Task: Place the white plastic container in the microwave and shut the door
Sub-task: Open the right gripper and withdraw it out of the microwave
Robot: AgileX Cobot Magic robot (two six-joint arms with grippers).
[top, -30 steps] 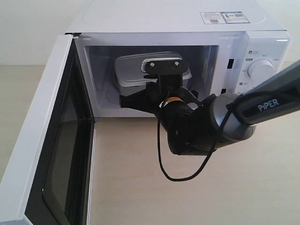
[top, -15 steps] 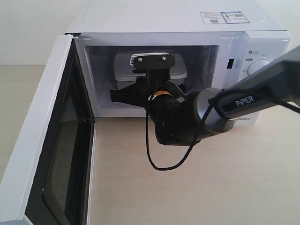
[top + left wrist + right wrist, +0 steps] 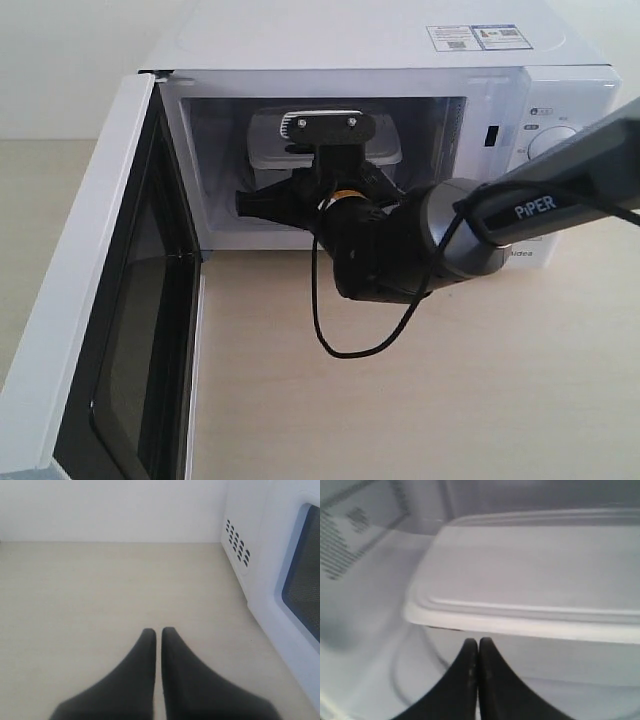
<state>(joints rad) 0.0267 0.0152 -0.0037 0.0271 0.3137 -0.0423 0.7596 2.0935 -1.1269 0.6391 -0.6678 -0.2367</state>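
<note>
The white plastic container (image 3: 266, 142) sits inside the white microwave (image 3: 350, 40), lid on, over the glass turntable (image 3: 412, 677). In the right wrist view the container (image 3: 535, 570) fills much of the frame. My right gripper (image 3: 478, 641) is shut with nothing in it, its tips at the container's near side wall just under the lid rim; I cannot tell whether they touch. The right arm (image 3: 400, 250) reaches in through the opening. The door (image 3: 90, 300) stands wide open at the left. My left gripper (image 3: 158, 630) is shut and empty above the table, beside the microwave's vented side (image 3: 237, 545).
The open door (image 3: 285, 610) juts toward the front on the left of the beige table (image 3: 420, 400). The microwave's dial panel (image 3: 565, 140) lies to the right of the cavity. A black cable (image 3: 335, 335) loops under the right wrist.
The right arm has pushed further into the cavity, and the container has slid deeper into the microwave. The door and the left gripper have not moved.
</note>
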